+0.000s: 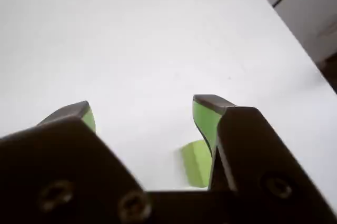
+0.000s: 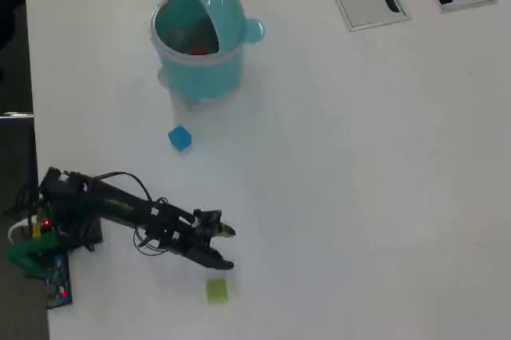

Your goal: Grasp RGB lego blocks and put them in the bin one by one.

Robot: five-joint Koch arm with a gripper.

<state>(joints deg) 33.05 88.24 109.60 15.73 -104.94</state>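
While only overhead shows the bin (image 2: 198, 53), the hand (image 1: 142, 116) gapes empty.

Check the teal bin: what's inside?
In the overhead view, something red shows through the bin's opening, likely the red block. The domed lid hides the rest of the interior.
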